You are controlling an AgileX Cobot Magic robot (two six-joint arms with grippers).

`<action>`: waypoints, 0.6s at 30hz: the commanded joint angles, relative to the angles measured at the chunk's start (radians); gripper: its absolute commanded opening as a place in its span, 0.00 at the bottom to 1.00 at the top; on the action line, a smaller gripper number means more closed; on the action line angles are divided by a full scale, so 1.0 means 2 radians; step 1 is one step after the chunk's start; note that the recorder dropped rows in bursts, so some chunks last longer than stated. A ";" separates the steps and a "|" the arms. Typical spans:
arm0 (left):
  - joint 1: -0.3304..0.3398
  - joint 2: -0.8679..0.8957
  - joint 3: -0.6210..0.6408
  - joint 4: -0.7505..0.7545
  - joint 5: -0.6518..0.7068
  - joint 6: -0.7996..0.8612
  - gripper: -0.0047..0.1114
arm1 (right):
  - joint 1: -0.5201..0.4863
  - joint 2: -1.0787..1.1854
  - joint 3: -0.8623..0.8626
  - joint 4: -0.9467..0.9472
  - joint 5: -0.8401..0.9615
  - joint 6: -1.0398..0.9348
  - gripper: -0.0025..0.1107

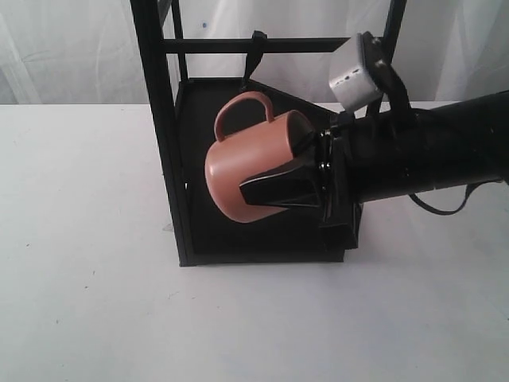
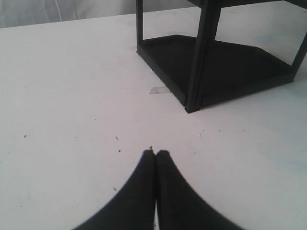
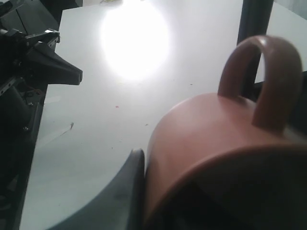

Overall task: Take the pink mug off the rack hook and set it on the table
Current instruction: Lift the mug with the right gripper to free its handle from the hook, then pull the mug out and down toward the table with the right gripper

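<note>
A wide white table runs back to a pale curtain, with a tall black rack standing in the middle

The left jaws are pressed together and hold nothing. They hang well above bare table, with the rack's corner post and its bottom tray ahead of them and a scrap of clear tape by the rack's foot. They are well apart from the work and in nobody's way.

The mug is in the air in front of the rack frame, tilted, with its handle uppermost. The right jaws are clamped on its wall near the rim; one finger lies along the outside, and the other is hidden, probably inside. The hook hangs from the crossbar just above the handle and seems to be free of the loop, though the gap is slim.

To do this step well, I would bring the mug down a little from the hook, then draw it away from the rack's front toward open table, turn it base-down, and let go only once it sits flat.

The post stands close beyond the mug's base, the tray and the crossbar lie behind the right jaws, so the way out to the front is open. The grey box on the right arm rides near the crossbar, and a loose cable droops under the arm
</note>
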 commanded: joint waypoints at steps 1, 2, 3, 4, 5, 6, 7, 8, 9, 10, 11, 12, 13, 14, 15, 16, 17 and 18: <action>0.001 -0.002 0.002 -0.001 -0.001 -0.003 0.04 | 0.000 -0.020 0.010 -0.016 -0.007 0.014 0.02; 0.001 -0.002 0.002 -0.001 -0.001 -0.003 0.04 | 0.000 -0.026 0.015 -0.017 -0.012 0.014 0.02; 0.001 -0.002 0.002 -0.001 -0.001 -0.003 0.04 | 0.000 -0.030 0.018 -0.019 -0.018 0.014 0.02; 0.001 -0.002 0.002 -0.001 -0.001 -0.003 0.04 | 0.000 -0.034 0.021 -0.020 -0.024 0.014 0.02; 0.001 -0.002 0.002 -0.001 -0.001 -0.003 0.04 | 0.000 -0.038 0.025 -0.020 -0.028 0.014 0.02; 0.001 -0.002 0.002 -0.001 -0.001 -0.003 0.04 | 0.000 -0.040 0.028 -0.022 -0.032 0.014 0.02; 0.001 -0.002 0.002 -0.001 -0.001 -0.003 0.04 | 0.000 -0.043 0.032 -0.022 -0.035 0.014 0.02; 0.001 -0.002 0.002 -0.001 -0.001 -0.003 0.04 | 0.000 -0.044 0.035 -0.025 -0.039 0.014 0.02; 0.001 -0.002 0.002 -0.001 -0.001 -0.003 0.04 | 0.000 -0.047 0.040 -0.028 -0.041 0.014 0.02; 0.001 -0.002 0.002 -0.001 -0.001 -0.003 0.04 | 0.000 -0.050 0.043 -0.032 -0.043 0.014 0.02; 0.001 -0.002 0.002 -0.001 -0.001 -0.003 0.04 | 0.000 -0.054 0.046 -0.038 -0.046 0.014 0.02; 0.001 -0.002 0.002 -0.001 -0.001 -0.003 0.04 | 0.000 -0.056 0.051 -0.042 -0.049 0.014 0.02; 0.001 -0.002 0.002 -0.001 -0.001 -0.003 0.04 | 0.002 -0.060 0.053 -0.046 -0.054 0.014 0.02; 0.001 -0.002 0.002 -0.001 -0.001 -0.003 0.04 | 0.006 -0.064 0.056 -0.053 -0.062 0.014 0.02; 0.001 -0.002 0.002 -0.001 -0.001 -0.003 0.04 | 0.011 -0.068 0.059 -0.058 -0.067 0.014 0.02; 0.001 -0.002 0.002 -0.001 -0.001 -0.003 0.04 | 0.015 -0.069 0.060 -0.066 -0.070 0.014 0.02; 0.001 -0.002 0.002 -0.001 -0.001 -0.003 0.04 | 0.020 -0.072 0.060 -0.080 -0.072 0.014 0.02; 0.001 -0.002 0.002 -0.001 -0.001 -0.003 0.04 | 0.024 -0.072 0.060 -0.092 -0.072 0.018 0.02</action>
